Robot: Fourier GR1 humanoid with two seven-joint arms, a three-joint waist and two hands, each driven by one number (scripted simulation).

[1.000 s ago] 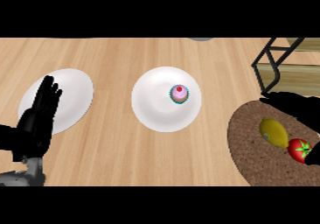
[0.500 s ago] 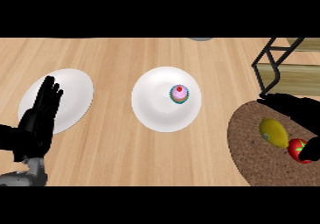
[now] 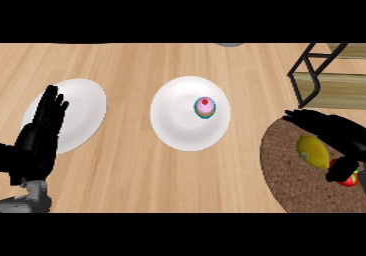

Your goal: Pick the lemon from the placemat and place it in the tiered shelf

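The yellow lemon (image 3: 311, 150) lies on the round brown placemat (image 3: 289, 175) at the right edge of the head view. My right hand (image 3: 341, 134) hovers right over it, fingers spread towards the left and thumb curled down beside the lemon; it leaves the fruit in view without closing on it. The tiered shelf (image 3: 335, 75), black frame with wooden boards, stands at the upper right, just beyond the placemat. My left hand (image 3: 40, 137) rests open at the left, fingers up, over a white plate.
A red tomato (image 3: 349, 177) lies on the placemat next to the lemon, partly under my right thumb. A white plate (image 3: 184, 120) in the middle carries a small cupcake (image 3: 204, 107). Another white plate (image 3: 81, 112) sits at the left.
My right hand has slid left and down across the placemat and now covers part of the tomato. The left hand has stayed still.
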